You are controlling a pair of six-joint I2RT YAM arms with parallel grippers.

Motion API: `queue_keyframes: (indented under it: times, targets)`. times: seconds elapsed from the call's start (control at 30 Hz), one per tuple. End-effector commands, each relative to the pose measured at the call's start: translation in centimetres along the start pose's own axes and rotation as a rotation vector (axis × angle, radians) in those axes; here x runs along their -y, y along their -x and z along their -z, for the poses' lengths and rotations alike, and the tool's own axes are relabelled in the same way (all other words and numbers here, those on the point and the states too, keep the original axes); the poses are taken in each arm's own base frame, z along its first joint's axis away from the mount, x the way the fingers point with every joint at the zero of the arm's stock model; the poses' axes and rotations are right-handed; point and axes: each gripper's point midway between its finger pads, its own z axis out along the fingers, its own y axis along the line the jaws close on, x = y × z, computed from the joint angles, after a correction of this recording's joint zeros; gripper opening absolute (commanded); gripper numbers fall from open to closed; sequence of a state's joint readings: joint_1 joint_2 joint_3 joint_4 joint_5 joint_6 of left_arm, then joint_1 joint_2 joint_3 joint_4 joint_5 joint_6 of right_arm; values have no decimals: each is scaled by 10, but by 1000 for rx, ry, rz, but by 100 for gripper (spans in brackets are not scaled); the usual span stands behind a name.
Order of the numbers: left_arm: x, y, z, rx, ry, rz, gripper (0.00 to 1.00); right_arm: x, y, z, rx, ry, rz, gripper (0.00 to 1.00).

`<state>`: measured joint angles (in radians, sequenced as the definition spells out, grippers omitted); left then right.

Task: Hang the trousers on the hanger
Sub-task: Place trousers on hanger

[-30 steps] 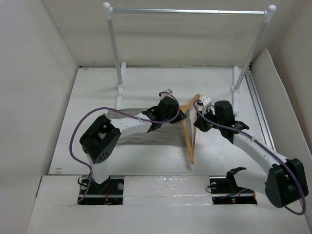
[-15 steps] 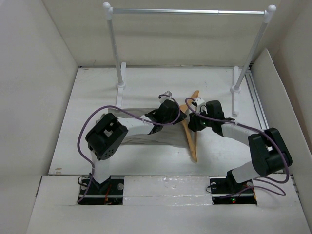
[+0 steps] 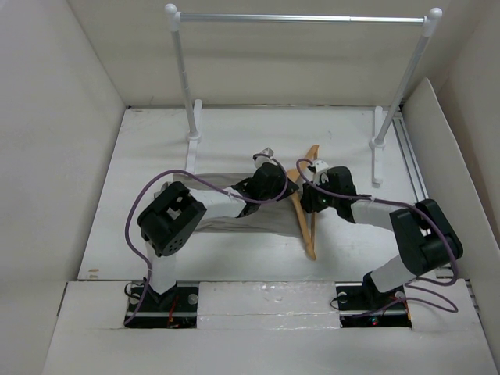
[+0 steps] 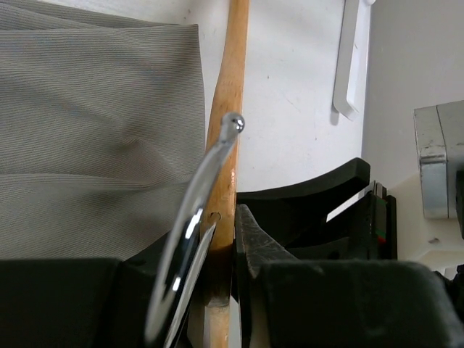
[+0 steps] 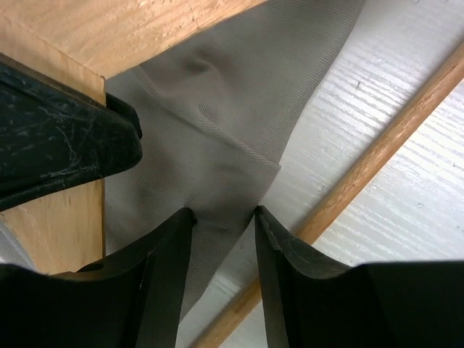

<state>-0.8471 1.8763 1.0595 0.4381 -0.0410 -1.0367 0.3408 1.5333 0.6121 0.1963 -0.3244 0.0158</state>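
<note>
Clamping the hanger (image 4: pixel 228 87) at its neck beside the metal hook (image 4: pixel 217 152), the left end effector (image 4: pixel 225 233) is closed on the wood. The right end effector (image 5: pixel 222 217) stands part-open astride a puckered fold of the trousers (image 5: pixel 217 123); no pinch is evident. The trousers lie on the worktop (image 3: pixel 156 148), left of the hanger and largely hidden under the left arm (image 3: pixel 211 205).

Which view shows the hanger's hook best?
Left wrist: the hook curves past close up, ball tip clear. In top external it is too small to tell; right wrist shows only the wooden hanger and trousers.
</note>
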Motion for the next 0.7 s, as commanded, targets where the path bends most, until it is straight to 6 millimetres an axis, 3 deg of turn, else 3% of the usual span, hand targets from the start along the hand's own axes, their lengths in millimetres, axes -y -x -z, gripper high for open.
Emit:
queue_keyframes:
  times: [0.0, 0.03, 0.07, 0.13, 0.27, 0.43, 0.67]
  targets:
    - [-67, -29, 4, -84, 210, 9, 0, 3, -2, -7, 22, -23, -35, 46]
    - [-68, -30, 5, -87, 212, 8, 0, 0, -3, -8, 20, -1, -41, 45]
    - [-71, -32, 5, -88, 219, 8, 0, -3, -1, -11, 33, 18, -39, 25]
    - [-74, -32, 5, -88, 228, 6, 0, -9, 1, -11, 37, 53, -49, 1]
    - [-78, -27, 9, -73, 253, -33, 0, -9, 32, 11, 136, 45, -25, 0]
    - [-91, -15, 16, -38, 328, -129, 0, 21, 62, 45, 159, -36, 20, 0]
    - [-120, 13, 33, 3, 407, -160, 0, 58, 61, 74, 180, -105, -32, 0]
